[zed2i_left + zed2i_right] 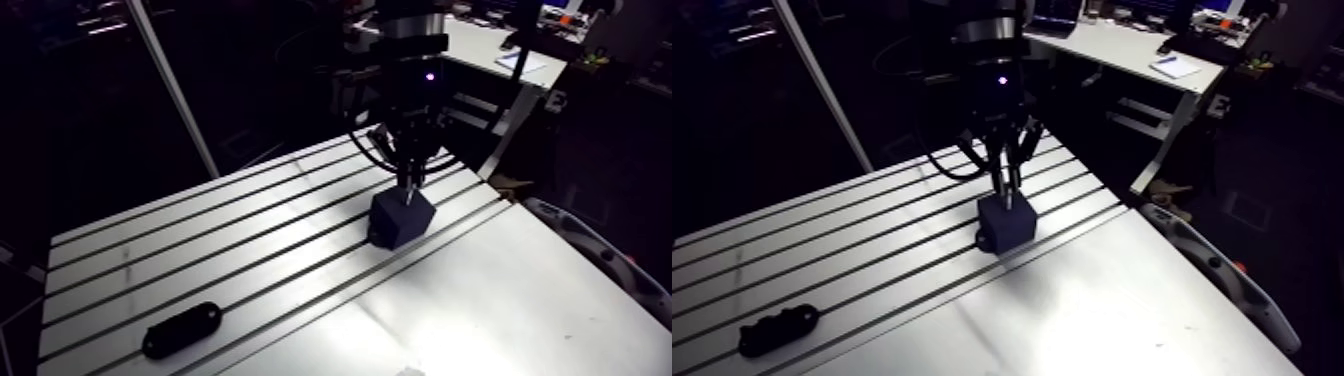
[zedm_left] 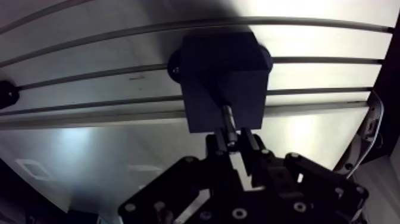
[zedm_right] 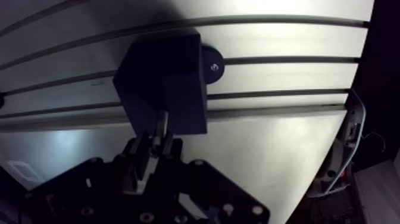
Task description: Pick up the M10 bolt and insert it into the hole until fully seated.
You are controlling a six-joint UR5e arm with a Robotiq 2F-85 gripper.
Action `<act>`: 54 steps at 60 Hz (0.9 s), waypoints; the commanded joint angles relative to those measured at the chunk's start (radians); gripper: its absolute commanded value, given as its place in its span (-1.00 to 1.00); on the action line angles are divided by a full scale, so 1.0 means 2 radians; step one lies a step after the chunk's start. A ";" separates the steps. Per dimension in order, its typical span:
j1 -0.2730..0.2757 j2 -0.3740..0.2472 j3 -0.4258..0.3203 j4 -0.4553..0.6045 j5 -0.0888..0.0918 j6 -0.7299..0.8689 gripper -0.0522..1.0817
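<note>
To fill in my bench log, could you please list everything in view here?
table: one, silver, slotted, under everything
block: one, dark, standing on the table's slots, below the pincer
bolt: one, grey metal, in the pincer, tip pointing down at the block's top; whether it has entered the hole cannot be told
oblong part: one, black, lying on the table, well apart from the block
pincer: one, black, shut on the bolt over the block
</note>
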State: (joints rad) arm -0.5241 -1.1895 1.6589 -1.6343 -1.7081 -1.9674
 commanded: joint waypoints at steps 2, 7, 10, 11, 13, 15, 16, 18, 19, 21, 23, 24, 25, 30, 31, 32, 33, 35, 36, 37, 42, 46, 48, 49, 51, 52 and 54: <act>0.000 0.000 0.000 -0.001 0.000 0.000 0.98; 0.000 0.001 0.000 -0.001 0.000 0.000 0.98; 0.000 0.001 -0.001 -0.001 0.000 0.000 0.98; 0.000 0.000 -0.001 -0.001 0.000 0.001 0.98; 0.000 0.000 -0.001 -0.001 0.000 0.001 0.98; 0.000 0.000 -0.001 -0.001 0.000 0.001 0.98; 0.000 -0.001 -0.001 0.000 0.000 0.001 0.98; 0.000 -0.001 -0.001 0.000 0.000 0.001 0.98; 0.000 -0.001 -0.001 0.000 0.000 0.001 0.98; 0.000 -0.001 -0.001 0.000 0.000 0.001 0.98; 0.000 -0.001 -0.001 0.001 0.000 0.001 0.98; 0.000 -0.002 -0.001 0.001 0.000 0.001 0.98; 0.000 -0.002 -0.001 0.001 0.000 0.001 0.98; 0.000 -0.002 -0.001 0.001 0.000 0.001 0.98; 0.000 -0.002 -0.001 0.001 0.000 0.001 0.98; 0.000 -0.002 -0.001 0.001 0.000 0.001 0.98; 0.000 -0.002 -0.001 0.001 0.000 0.001 0.98; 0.000 -0.002 -0.001 0.001 0.000 0.001 0.98; 0.000 -0.002 0.000 0.001 0.000 0.001 0.98; 0.000 -0.002 0.000 0.001 0.000 0.001 0.98; 0.000 -0.003 0.000 0.001 0.000 0.001 0.98; 0.000 -0.003 0.000 0.001 0.000 0.001 0.98; 0.000 -0.003 -0.001 0.000 0.000 0.001 0.98; 0.000 -0.003 -0.001 0.000 0.000 0.001 0.98; 0.000 -0.003 -0.001 0.000 0.000 0.001 0.98; 0.000 -0.003 0.000 0.000 0.000 0.001 0.98; 0.000 -0.003 0.000 0.000 0.000 0.001 0.98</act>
State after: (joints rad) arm -0.5232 -1.1950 1.6582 -1.6334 -1.7081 -1.9659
